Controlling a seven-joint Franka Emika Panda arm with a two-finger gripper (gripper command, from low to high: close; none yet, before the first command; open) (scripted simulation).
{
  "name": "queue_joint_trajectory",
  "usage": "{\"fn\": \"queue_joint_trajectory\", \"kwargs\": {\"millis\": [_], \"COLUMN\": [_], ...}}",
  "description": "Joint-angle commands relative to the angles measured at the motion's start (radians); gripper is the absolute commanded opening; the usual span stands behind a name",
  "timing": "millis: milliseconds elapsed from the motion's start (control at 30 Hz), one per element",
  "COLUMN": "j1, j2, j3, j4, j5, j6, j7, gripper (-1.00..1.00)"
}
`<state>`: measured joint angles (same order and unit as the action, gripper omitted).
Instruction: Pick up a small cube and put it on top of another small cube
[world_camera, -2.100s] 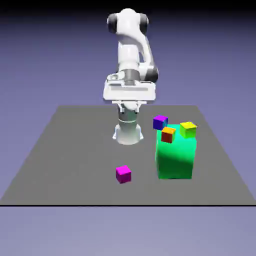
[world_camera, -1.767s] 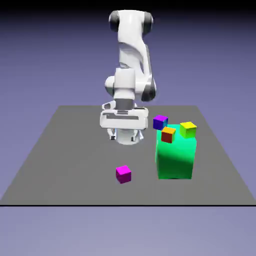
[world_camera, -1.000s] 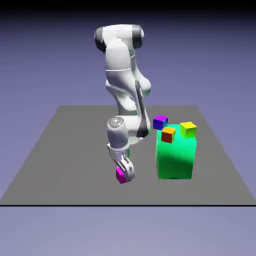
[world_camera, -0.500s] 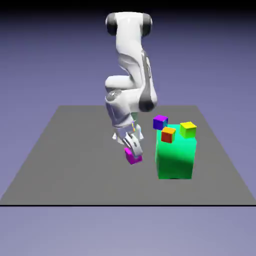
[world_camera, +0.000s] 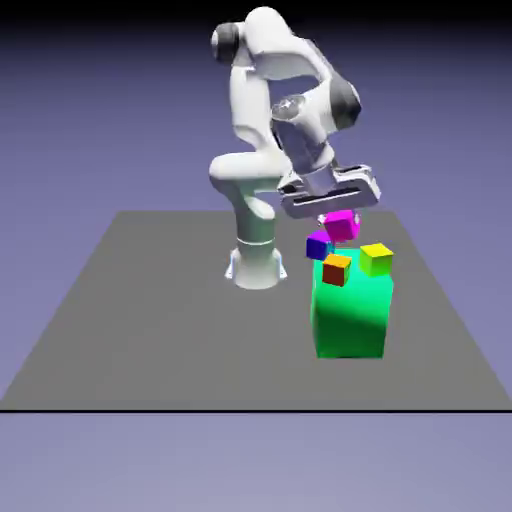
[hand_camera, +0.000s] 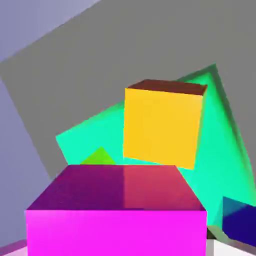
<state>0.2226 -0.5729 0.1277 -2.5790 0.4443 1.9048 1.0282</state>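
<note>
One small magenta-pink cube (world_camera: 342, 225) sits clamped in the hand (world_camera: 338, 219), held in the air just above the top of the big green block (world_camera: 350, 318). Its faces are flat, plain and matte, with sharp edges; in the hand view it fills the bottom of the picture, a bright magenta face (hand_camera: 116, 232) toward the camera and a darker, shaded face above it. Three other small cubes rest on the green block: a purple-blue cube (world_camera: 319, 245) at the exterior view's left, an orange cube (world_camera: 336, 269) near the front, and a yellow-green cube (world_camera: 376, 259) at the right. All are smooth, uniformly coloured solids. The block stands on a flat grey counter (world_camera: 140, 310). The white arm (world_camera: 270, 120) has glossy, rounded casings.
</note>
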Motion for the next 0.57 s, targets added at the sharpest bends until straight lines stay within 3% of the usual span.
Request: {"fn": "queue_joint_trajectory", "kwargs": {"millis": [0,167,267,433,467,533], "j1": [0.013,0.076,0.061,0.074,0.074,0.071], "j2": [-0.030,-0.179,-0.183,-0.150,-0.150,-0.158], "j3": [0.012,0.071,0.093,0.119,0.119,0.113], "j4": [-0.005,-0.031,-0.043,-0.203,-0.203,-0.167], "j5": [-0.042,-0.239,-0.291,-0.264,-0.264,-0.270], "j6": [-0.026,-0.152,-0.143,0.049,0.049,0.006], "j7": [-0.043,-0.260,-0.279,-0.282,-0.282,-0.281], "gripper": [-1.00,-1.00,-1.00,-1.00,1.00,1.00]}}
